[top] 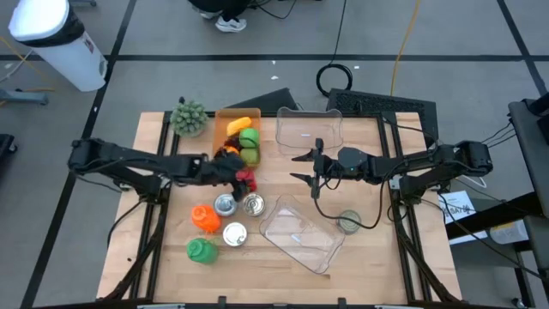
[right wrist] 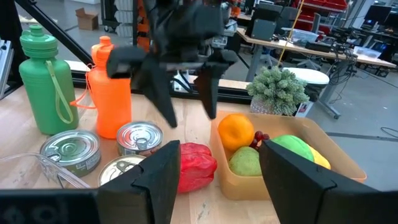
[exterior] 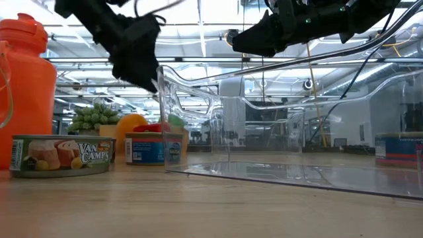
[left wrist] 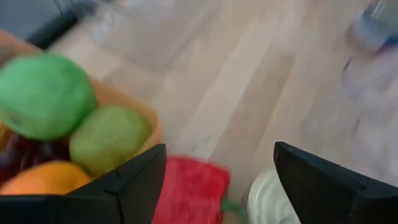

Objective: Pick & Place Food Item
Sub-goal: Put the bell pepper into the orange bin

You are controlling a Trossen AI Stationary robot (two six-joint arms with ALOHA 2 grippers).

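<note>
Approach step, by my reading: left gripper [right wrist: 183, 93], fingers spread, hangs directly above the glossy red plastic pepper [right wrist: 194, 165]; next, descend and close; right gripper [top: 305, 167] waits open opposite.

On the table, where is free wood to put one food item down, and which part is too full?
Bare wood lies along the near edge of the table, below the green bottle, and along the left edge, beside the orange bottle. A smaller patch lies between the two clear containers. It is crowded around the cans, red pepper and fruit box.
</note>
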